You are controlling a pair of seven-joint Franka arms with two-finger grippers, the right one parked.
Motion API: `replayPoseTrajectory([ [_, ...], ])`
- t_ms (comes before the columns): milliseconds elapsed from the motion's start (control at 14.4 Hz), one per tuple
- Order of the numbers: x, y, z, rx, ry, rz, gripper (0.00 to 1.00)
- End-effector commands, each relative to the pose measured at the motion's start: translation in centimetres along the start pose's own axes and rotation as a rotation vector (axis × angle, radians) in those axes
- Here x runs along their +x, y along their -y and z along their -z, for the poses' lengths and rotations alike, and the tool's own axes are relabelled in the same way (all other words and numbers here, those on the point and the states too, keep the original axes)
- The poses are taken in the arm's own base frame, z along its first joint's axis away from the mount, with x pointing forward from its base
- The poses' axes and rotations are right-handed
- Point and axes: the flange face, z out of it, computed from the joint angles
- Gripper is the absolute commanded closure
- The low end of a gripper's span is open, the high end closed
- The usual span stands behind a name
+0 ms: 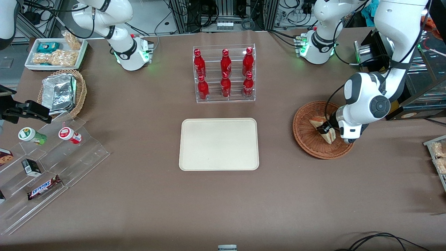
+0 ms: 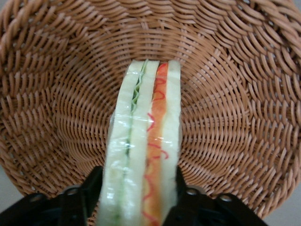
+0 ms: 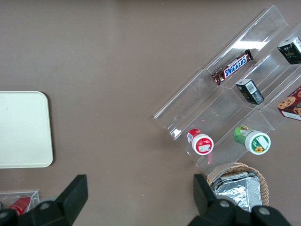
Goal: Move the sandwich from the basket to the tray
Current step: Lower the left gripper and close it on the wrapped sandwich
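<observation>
Clamping the sandwich (image 2: 143,150) inside the basket (image 1: 306,139), the gripper (image 1: 326,129) sits beside the tray (image 1: 218,144).

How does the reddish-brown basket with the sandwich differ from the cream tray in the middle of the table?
The basket is round, woven and reddish-brown; the tray is rectangular, smooth and cream. The basket holds the sandwich, with the end effector closed on it; the tray holds nothing. The basket is bowl-shaped, the tray flat with a low rim. Both rest on the brown table.

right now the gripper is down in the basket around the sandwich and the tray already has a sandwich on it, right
Not quite: the tray holds nothing, as the front view shows. The rest stands: the gripper is down in the basket around the sandwich.
</observation>
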Motion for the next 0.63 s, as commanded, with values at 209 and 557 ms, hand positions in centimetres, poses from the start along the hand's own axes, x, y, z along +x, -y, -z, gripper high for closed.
replayPoseTrajectory([
  [209,-2.5,-3.1,7.4,-0.021,-0.113,-0.104,0.99],
  [557,-11.7,-15.3,13.0,-0.020,-0.153,-0.377,0.99],
])
